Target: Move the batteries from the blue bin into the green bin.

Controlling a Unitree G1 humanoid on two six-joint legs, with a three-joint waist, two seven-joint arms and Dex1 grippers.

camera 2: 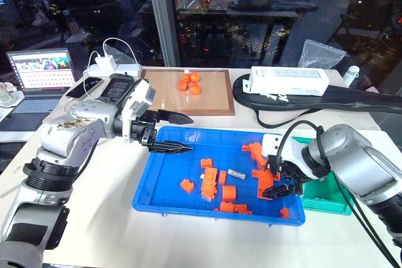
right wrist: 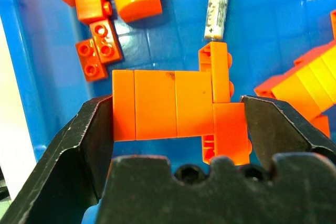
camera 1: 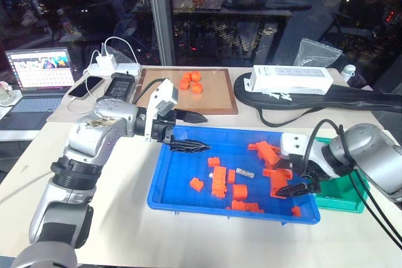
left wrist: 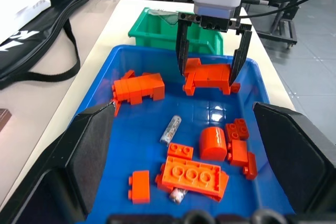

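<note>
Your left pincer (camera 1: 205,132) hangs over the far left corner of the blue bin (camera 1: 164,194), above its floor. Its two black fingers (left wrist: 94,150) are spread as wide as they go, with nothing between them. Towards the middle of the blue bin, loose orange bricks (camera 1: 219,183) lie scattered on the floor. Among them you can see one battery (camera 1: 244,172), a slim silver cylinder lying flat, free of the bricks around it. A second battery (left wrist: 177,195) pokes one end out from under a flat orange brick (left wrist: 191,174) nearer the bin's front wall; the rest of it is hidden. Further right in the blue bin, your right pincer (camera 1: 290,179) points down into the bin and straddles a built-up orange block (right wrist: 173,111). Its jaws stand wide, with one pad pressed on each end of that block, so it has hold of the block and not a battery. The block is held up, well above the bin floor, and the first battery lies just beyond it. The green bin (camera 1: 344,194) stands touching the right wall of the blue bin, behind your right wrist, and you cannot make out anything inside it.
</note>
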